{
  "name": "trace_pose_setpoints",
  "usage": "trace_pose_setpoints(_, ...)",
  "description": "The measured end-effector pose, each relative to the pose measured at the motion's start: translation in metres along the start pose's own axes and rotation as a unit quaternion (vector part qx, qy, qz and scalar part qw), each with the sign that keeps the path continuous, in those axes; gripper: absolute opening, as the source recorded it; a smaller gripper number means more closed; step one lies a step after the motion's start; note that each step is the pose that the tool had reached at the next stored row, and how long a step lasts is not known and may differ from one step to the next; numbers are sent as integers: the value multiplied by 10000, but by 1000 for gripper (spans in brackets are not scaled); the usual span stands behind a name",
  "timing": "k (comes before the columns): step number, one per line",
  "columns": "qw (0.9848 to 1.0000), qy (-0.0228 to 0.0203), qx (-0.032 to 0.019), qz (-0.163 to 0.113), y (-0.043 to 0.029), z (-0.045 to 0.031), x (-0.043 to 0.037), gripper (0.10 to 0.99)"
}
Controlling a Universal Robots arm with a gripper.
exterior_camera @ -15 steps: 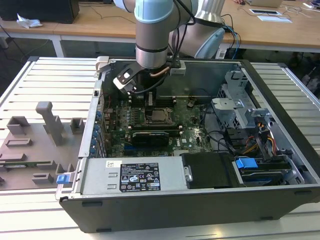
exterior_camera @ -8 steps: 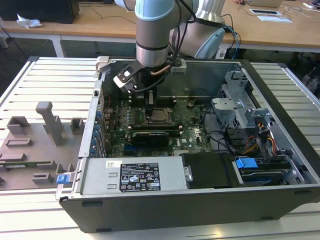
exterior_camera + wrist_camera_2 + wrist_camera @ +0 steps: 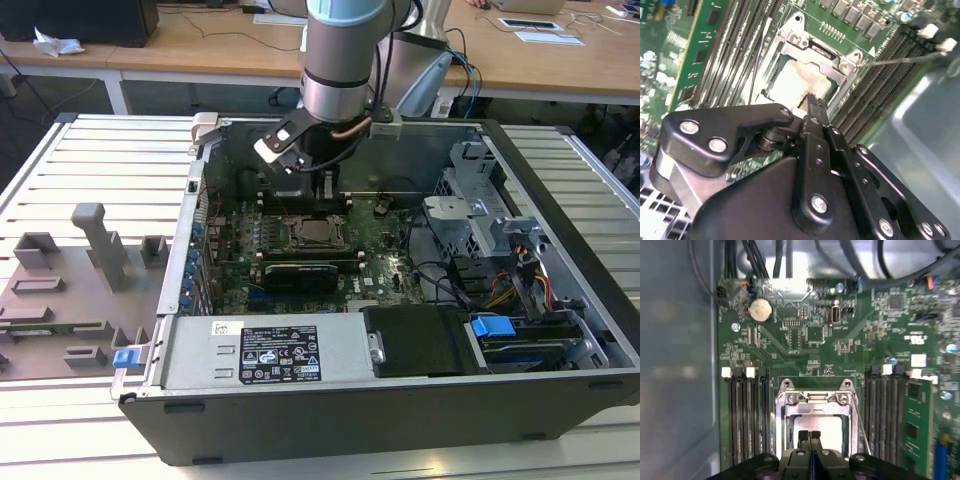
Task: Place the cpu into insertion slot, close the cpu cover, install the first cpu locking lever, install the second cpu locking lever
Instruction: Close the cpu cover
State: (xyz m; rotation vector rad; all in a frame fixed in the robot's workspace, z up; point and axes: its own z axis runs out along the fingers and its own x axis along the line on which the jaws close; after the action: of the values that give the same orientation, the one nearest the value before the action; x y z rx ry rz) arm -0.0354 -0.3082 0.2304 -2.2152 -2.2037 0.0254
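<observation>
One cpu lies flat in the single insertion slot, its pale metal top showing through the window of the one cpu cover. The silver cover frame lies down around the chip. Two thin wire levers show in the second wrist view. One runs out from the socket's corner across the memory slots, and the other runs along the opposite side. Whether either is latched I cannot tell.

The claw is clenched, its two black fingertips pressed together with nothing between them. It points down at the chip's edge; whether it touches the chip does not show.

In the exterior view the arm comes straight down from above, with its wrist upright. The claw hangs inside the open computer case, just over the socket's far side.

Two banks of long black memory slots flank the socket closely, one on one side and one on the other. A long black card lies just beside the socket on its near side. A metal drive cage stands towards the exterior view's right. The case walls hem in the board, and open space remains above it. The case sits on a slatted tabletop, and a grey fixture tray lies at the exterior view's left.
</observation>
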Motion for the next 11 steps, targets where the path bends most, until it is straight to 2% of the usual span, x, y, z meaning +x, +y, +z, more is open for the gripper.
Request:
trace_pose_setpoints(9,10000,0,0,0,-6,-278,0,102)
trace_pose_setpoints(11,10000,1,0,0,-8,-364,0,102)
